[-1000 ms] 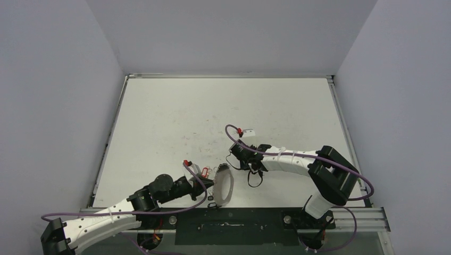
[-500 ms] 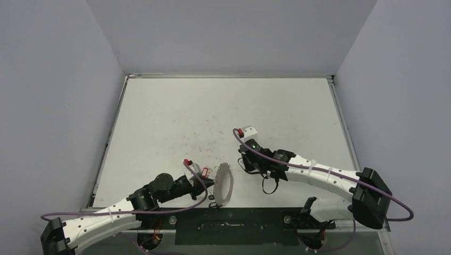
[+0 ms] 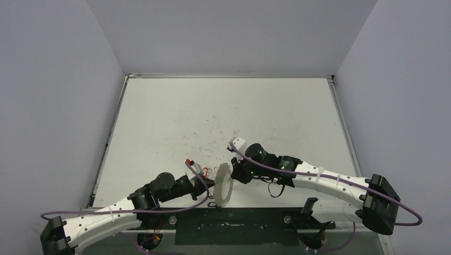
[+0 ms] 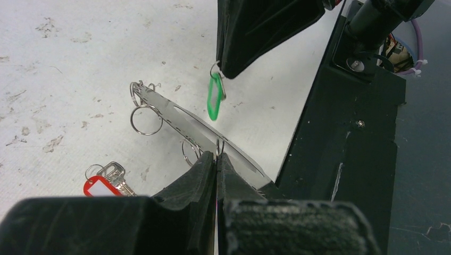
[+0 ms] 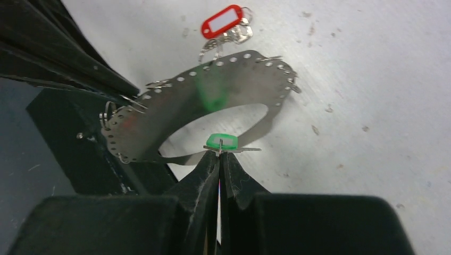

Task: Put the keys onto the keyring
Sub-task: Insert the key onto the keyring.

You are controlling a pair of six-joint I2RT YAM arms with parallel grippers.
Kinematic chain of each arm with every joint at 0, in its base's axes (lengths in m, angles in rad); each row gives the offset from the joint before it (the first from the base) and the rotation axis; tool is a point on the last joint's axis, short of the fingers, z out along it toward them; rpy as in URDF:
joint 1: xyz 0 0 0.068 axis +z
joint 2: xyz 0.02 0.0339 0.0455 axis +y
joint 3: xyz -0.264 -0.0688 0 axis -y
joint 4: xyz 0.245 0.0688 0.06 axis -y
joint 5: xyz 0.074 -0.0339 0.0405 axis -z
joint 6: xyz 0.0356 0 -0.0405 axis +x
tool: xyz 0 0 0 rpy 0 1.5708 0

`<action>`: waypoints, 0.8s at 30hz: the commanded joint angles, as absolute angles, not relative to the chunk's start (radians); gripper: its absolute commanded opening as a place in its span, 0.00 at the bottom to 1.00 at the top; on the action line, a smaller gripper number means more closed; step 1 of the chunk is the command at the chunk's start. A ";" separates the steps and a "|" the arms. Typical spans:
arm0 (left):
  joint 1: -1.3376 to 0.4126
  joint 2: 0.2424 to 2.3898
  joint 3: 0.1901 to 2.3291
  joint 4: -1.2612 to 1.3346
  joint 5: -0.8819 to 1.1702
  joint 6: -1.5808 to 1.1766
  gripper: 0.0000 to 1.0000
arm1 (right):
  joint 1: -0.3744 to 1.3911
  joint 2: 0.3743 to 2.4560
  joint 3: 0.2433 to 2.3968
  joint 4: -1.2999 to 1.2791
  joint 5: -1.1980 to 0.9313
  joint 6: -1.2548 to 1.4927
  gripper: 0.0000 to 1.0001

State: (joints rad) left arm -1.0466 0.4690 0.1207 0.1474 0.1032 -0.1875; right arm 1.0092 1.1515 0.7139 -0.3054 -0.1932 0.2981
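At near edge, keyring (image 5: 234, 79): upright, presented for threading.
Left gripper (image 4: 217, 158): pinches its edge to steady it.
Right gripper (image 5: 219, 157): pinches green key (image 5: 222, 141), close to rim.

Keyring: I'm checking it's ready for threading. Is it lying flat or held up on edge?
Up on edge: the keyring stands steeply, its rim pinched in the shut jaws of the left gripper.

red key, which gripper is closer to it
Left. The left gripper, clamped on the keyring, has the red key just beside it; the right gripper holds the green key across the ring.
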 commanded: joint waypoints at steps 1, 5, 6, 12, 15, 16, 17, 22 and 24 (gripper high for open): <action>-1.052 0.482 0.184 0.222 0.137 -0.172 0.00 | 1.040 1.209 0.741 -0.166 -0.366 0.275 0.00; -1.052 0.488 0.179 0.235 0.156 -0.167 0.00 | 1.070 1.268 0.773 -0.123 -0.413 0.266 0.00; -1.052 0.487 0.177 0.240 0.160 -0.164 0.00 | 1.077 1.279 0.780 -0.117 -0.421 0.261 0.00; -1.053 0.481 0.172 0.245 0.156 -0.161 0.00 | 1.115 1.316 0.823 -0.121 -0.441 0.231 0.00; -1.053 0.480 0.172 0.243 0.153 -0.161 0.00 | 1.129 1.314 0.828 -0.118 -0.438 0.226 0.00; -1.054 0.480 0.170 0.243 0.153 -0.162 0.00 | 1.130 1.311 0.828 -0.117 -0.434 0.226 0.00; -1.054 0.480 0.169 0.244 0.154 -0.163 0.00 | 1.133 1.309 0.829 -0.117 -0.428 0.226 0.00; -1.054 0.480 0.168 0.247 0.155 -0.162 0.00 | 1.133 1.301 0.839 -0.131 -0.399 0.222 0.00; -1.054 0.480 0.166 0.248 0.156 -0.162 0.00 | 1.133 1.293 0.841 -0.139 -0.378 0.222 0.00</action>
State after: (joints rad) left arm -1.0466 0.4900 0.1261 0.1696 0.1394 -0.1711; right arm 1.1275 1.3201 0.7860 -0.1730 -0.4141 0.2390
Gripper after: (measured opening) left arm 0.009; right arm 0.027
